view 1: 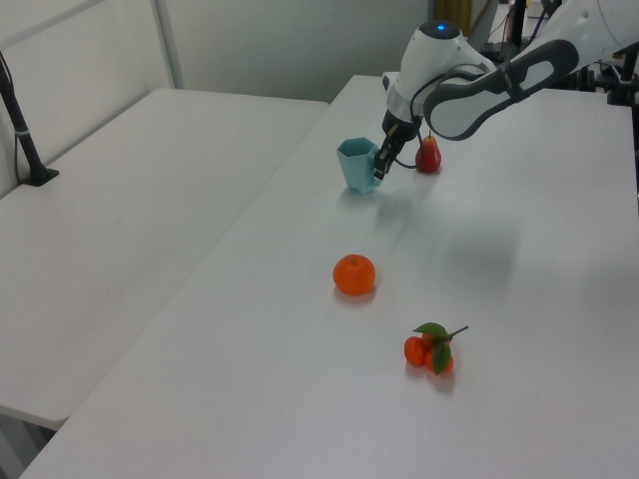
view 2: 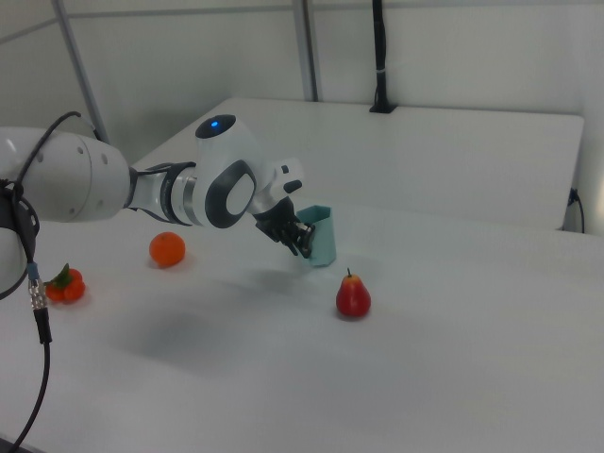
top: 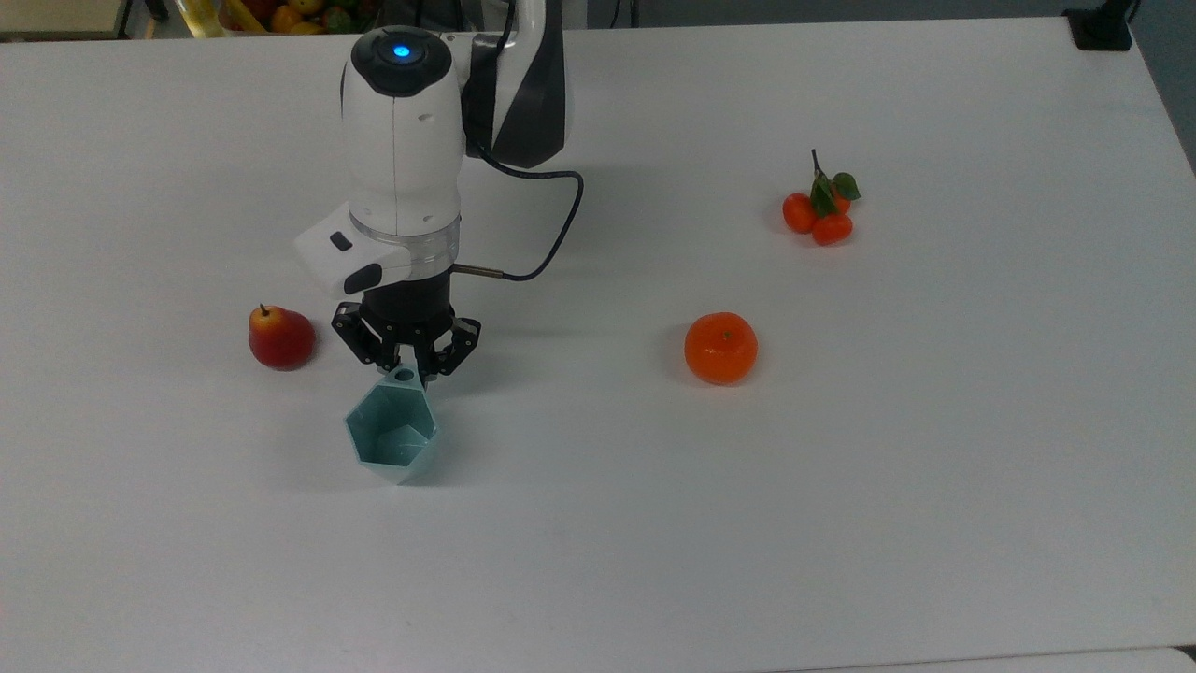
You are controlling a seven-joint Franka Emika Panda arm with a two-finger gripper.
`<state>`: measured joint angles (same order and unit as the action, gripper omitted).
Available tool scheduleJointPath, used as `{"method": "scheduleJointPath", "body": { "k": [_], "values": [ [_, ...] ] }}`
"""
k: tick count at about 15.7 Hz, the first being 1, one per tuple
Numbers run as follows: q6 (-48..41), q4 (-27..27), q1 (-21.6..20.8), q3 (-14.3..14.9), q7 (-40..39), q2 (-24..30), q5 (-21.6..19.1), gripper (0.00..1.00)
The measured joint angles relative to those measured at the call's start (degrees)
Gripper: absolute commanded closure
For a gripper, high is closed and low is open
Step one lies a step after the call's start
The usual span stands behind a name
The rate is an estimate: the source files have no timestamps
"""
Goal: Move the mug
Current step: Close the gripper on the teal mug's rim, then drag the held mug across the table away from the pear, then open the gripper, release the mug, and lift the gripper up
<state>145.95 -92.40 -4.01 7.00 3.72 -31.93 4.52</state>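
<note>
Gripper (top: pixel 405 370) at centre-left of the top view, jaws clamped together on the tab handle of the mug (top: pixel 391 442); in the left view the mug (view 1: pixel 356 166) sits upper centre, tilted. Mug stands on the white bench (top: pixel 841 467) just below the gripper in the top view. Red pear (top: pixel 278 337) near the gripper on the top view's left, orange (top: pixel 720 348) well apart to the right, tangerine cluster (top: pixel 820 214) at upper right.

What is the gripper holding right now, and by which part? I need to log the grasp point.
The gripper is shut on the mug, pinching its small tab handle at the rim; the mug tilts slightly.
</note>
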Motion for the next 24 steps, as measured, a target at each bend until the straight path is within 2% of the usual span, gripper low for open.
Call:
{"method": "scheduleJointPath", "body": {
  "k": [5, 8, 12, 16, 20, 24],
  "values": [
    [0.00, -0.05, -0.05, 0.00, 0.00, 1.21, 0.00, 0.92],
    [-2.64, -3.18, -0.13, -0.05, 0.28, 6.63, 0.00, 0.91],
    [-10.79, -10.73, -0.45, -0.42, 3.32, 17.43, 0.00, 0.89],
    [-11.31, -22.55, -2.16, -0.78, 3.78, 25.82, 0.00, 0.88],
    [-11.31, -33.37, -4.51, -0.94, 4.40, 31.40, 0.00, 0.82],
    [-11.31, -36.25, -6.16, -1.02, 6.41, 32.72, 0.00, 0.63]
  ]
}}
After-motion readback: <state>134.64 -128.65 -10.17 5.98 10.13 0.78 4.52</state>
